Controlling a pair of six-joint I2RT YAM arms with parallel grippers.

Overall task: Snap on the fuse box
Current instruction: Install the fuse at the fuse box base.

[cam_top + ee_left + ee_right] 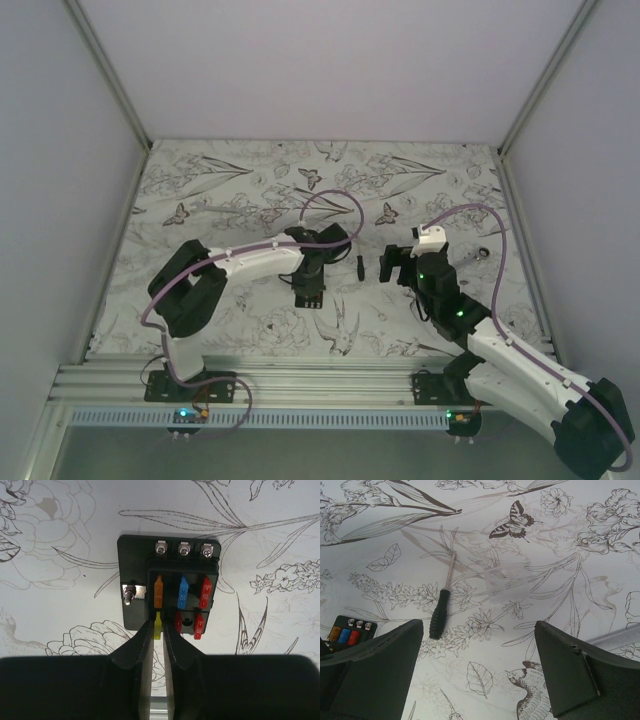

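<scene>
The left arm [250, 262] is stretched toward the middle of the table so that the left gripper [157, 632] sits low over the fuse box [170, 580]. The box lies flat on the mat, just left of centre, with its 3 terminal screws turned away from the wrist. The right arm [500, 350] is folded in from the right. The right gripper [478, 630] is held above bare mat, its jaws spread wide with nothing between them. It is judged to be parked out of the way until a second hand is wanted.

A screwdriver [439, 617] lies between the 2 grippers, well apart from the box. Beyond it rests a faint clear piece [506, 582], possibly the box's cover, though the view is too pale for this to be settled. If it is the cover, it would be the part to be snapped on.

A yellow fuse [157, 624] is pinched between the left fingers at the near-left slot. The other 5 slots are filled: orange, blue and red in the far row, 2 red in the near row. The grip is taken as a way of seating this last fuse squarely.

The cell is closed in by plain pale walls [330, 60] on 3 sides. The table is covered by a white mat [250, 190] printed with flowers, birds and butterflies. An aluminium rail [300, 380] along the near edge carries both arm bases.
</scene>
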